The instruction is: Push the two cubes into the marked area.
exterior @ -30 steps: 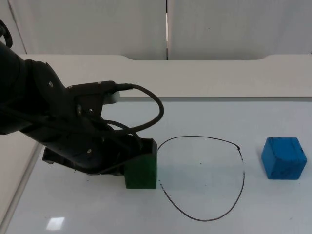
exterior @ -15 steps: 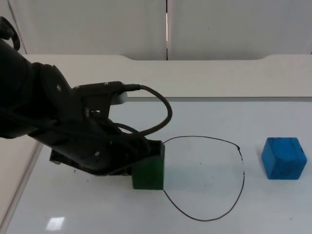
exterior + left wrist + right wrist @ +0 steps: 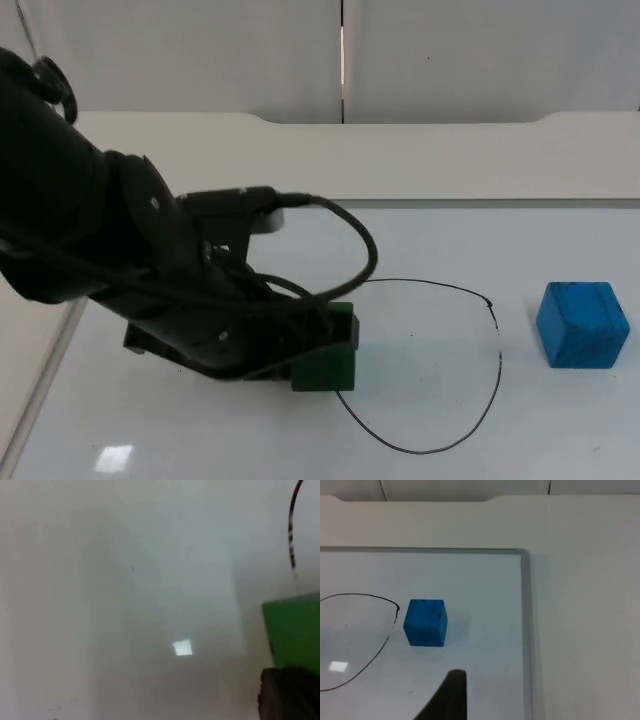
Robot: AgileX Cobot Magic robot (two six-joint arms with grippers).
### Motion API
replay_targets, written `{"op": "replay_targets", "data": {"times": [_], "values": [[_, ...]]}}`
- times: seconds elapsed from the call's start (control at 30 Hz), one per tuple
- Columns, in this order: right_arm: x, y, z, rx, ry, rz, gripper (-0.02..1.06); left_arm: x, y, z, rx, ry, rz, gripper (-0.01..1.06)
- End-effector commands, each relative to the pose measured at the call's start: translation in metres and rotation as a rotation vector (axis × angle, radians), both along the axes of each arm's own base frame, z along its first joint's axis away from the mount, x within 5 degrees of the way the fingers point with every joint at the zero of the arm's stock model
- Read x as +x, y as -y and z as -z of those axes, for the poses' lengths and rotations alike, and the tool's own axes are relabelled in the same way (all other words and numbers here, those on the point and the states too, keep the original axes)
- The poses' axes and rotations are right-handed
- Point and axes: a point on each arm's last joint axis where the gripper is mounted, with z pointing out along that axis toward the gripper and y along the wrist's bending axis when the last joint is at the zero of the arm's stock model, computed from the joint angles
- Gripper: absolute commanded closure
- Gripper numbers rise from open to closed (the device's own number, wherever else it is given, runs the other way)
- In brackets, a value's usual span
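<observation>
Left claw (image 3: 335, 335) against green cube (image 3: 326, 369)

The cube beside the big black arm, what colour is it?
Green. The cube shows best in the top view, at the edge of the marked area.

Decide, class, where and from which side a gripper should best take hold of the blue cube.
Grip the blue cube across two opposite flat side faces, coming down from above. It sits squarely on the whiteboard, outside the drawn outline, with open space around it, so probably nothing blocks the fingers.

Glossy white board (image 3: 420, 260) reflects light; blue cube (image 3: 582, 325) looks matt, painted wood
</observation>
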Motion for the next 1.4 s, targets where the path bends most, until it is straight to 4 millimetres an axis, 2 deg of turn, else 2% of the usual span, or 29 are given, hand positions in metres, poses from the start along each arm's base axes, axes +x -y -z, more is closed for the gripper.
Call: {"op": "replay_targets", "data": {"times": [0.0, 0.13, 0.57, 0.9, 1.23, 1.3, 1.37], "values": [[0.0, 0.0, 0.0, 0.006, 0.009, -0.001, 0.0, -0.001, 0.006, 0.004, -0.008, -0.015, -0.013, 1.05], [0.0, 0.0, 0.0, 0.006, 0.009, -0.001, 0.0, -0.001, 0.012, 0.008, -0.008, -0.03, -0.002, 1.05], [0.0, 0.0, 0.0, 0.006, 0.009, -0.001, 0.0, 0.013, 0.026, -0.005, -0.055, -0.001, 0.017, 1.05], [0.0, 0.0, 0.0, 0.006, 0.007, -0.001, 0.0, 0.005, 0.035, -0.005, -0.056, -0.007, 0.05, 1.05], [0.0, 0.0, 0.0, 0.006, 0.007, -0.001, 0.0, 0.007, 0.034, -0.005, -0.047, 0.007, 0.067, 1.05], [0.0, 0.0, 0.0, 0.006, 0.007, -0.001, 0.02, 0.007, 0.034, -0.005, -0.041, 0.01, 0.08, 1.05], [0.0, 0.0, 0.0, 0.006, 0.009, -0.001, 0.1, 0.006, 0.034, -0.005, -0.039, 0.007, 0.085, 1.05]]}}
